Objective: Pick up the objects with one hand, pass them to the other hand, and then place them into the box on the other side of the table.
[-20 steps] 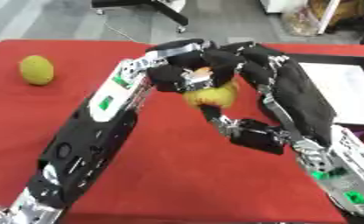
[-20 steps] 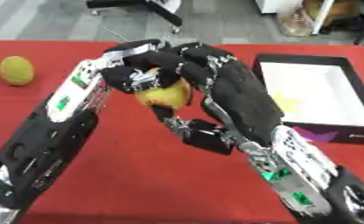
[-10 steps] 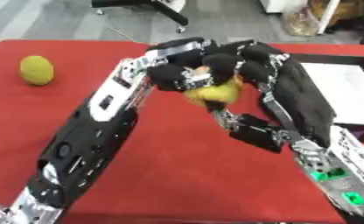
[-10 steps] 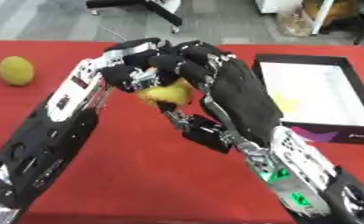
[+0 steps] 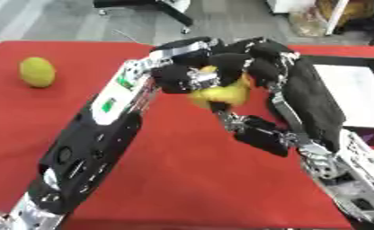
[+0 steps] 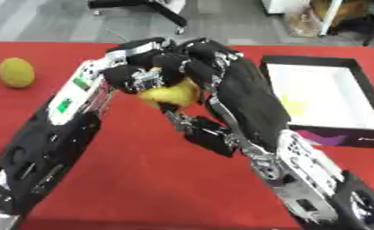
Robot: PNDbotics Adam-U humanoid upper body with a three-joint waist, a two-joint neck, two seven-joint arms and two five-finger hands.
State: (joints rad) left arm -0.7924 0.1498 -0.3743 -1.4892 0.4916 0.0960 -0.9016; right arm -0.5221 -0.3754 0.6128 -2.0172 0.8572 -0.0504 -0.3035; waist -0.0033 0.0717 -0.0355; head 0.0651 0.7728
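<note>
- Above the middle of the red counter (image 5: 182, 179), toward its far edge, your two hands meet around a yellow fruit (image 6: 171, 93); it is held in the air, not resting on the cloth.
- Your left hand (image 5: 182, 74) has its fingers curled over the top and left side of the fruit, so it is gripping it.
- Your right hand (image 6: 210, 60) wraps over from the right and behind, its fingers curled against the same fruit, with the thumb reaching underneath.
- This looks like the handover step: both hands grip the fruit at once, and neither has let go yet.
- Next you would need the right hand's hold settled before the left fingers open and draw away to the left; I cannot tell how well the right fingers are seated, since the left hand hides part of the contact.
- After that, the black box (image 6: 363, 96) with its pale floor sits at the counter's right edge, near the far right corner, well apart from the hands; a yellow shape already lies inside.
- A second yellow-green fruit (image 5: 37, 72) waits near the far left corner, untouched.
</note>
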